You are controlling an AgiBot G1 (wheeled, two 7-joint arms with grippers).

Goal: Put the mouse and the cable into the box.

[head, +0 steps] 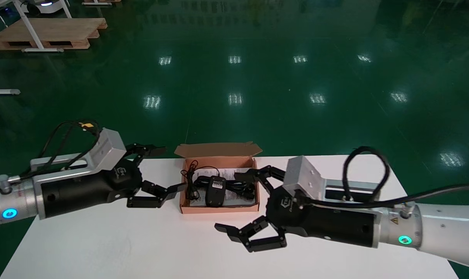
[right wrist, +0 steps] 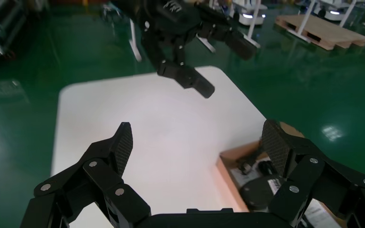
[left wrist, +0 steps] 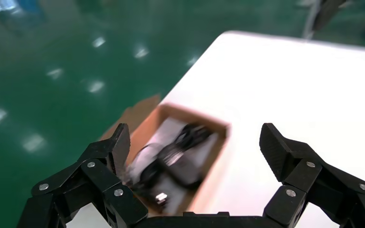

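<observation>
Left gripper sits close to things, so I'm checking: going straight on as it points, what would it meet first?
Probably nothing close by, not even the cardboard box, as the left gripper is high enough to pass over it.

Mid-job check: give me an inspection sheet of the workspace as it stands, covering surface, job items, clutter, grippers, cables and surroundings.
Surface: white table, carrying the box.
Job's things: open cardboard box at the table's far edge, flap up; mouse and cable both lie inside it, on a white leaflet.
Clutter: nothing seen.
Grippers: left gripper open and empty, at the box's left side; right gripper open and empty, at the box's right front corner.
Cables: left arm cable and right arm cable loop above the wrists, away from the box.
Surroundings: green floor; wooden pallet far left.
</observation>
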